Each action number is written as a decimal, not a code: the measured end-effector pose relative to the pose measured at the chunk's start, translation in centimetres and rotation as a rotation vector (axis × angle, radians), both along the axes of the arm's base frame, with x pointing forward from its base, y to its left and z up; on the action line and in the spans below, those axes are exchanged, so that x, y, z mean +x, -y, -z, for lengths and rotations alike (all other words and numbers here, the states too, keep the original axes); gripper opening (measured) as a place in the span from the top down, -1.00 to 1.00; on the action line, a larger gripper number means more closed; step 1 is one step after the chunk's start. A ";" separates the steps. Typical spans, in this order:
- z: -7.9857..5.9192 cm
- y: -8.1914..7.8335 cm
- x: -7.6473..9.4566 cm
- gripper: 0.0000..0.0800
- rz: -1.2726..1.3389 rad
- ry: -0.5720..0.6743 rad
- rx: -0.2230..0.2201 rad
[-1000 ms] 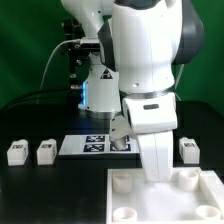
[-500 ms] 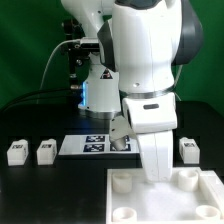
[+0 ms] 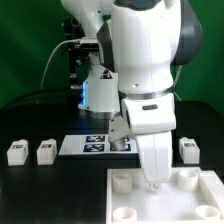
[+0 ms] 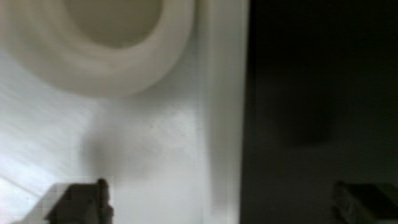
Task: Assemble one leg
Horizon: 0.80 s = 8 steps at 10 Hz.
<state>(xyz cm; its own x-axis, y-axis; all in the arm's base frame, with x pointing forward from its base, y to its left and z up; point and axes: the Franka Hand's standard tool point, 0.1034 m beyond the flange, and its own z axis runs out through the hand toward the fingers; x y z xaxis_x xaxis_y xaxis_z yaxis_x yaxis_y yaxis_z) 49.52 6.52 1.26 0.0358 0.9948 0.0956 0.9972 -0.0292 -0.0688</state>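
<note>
Three legs, small white blocks with marker tags, stand on the black table: two at the exterior view's left (image 3: 16,152) (image 3: 46,151) and one at its right (image 3: 189,150). The large white tabletop (image 3: 140,200) with round corner sockets (image 3: 120,181) lies in front. My gripper (image 3: 152,181) hangs low over the tabletop's far edge, mostly hidden by the arm. In the wrist view my gripper (image 4: 222,205) is open and empty. Its dark fingertips (image 4: 75,205) stand wide apart over the tabletop's edge (image 4: 143,130), close to a socket (image 4: 116,25).
The marker board (image 3: 95,146) lies behind the tabletop, with a small white piece (image 3: 122,143) at its end, partly hidden by the arm. The arm's base and cables (image 3: 85,70) stand at the back. The black table (image 4: 320,100) lies beside the tabletop's edge.
The gripper has opened. Everything else is as before.
</note>
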 end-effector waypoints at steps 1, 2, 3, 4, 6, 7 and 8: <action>0.0 0.0 0.0 -0.60 0.000 0.000 0.000; 0.0 0.0 0.0 -0.62 0.000 0.000 0.000; 0.0 0.0 0.0 -0.62 0.001 -0.001 0.000; 0.1 0.1 0.0 -0.62 0.001 -0.001 0.000; 0.1 0.1 0.0 -0.62 0.001 -0.001 0.000; -0.2 0.1 0.1 -0.62 0.040 0.000 -0.004; -1.4 0.1 0.7 -0.62 0.100 0.016 -0.012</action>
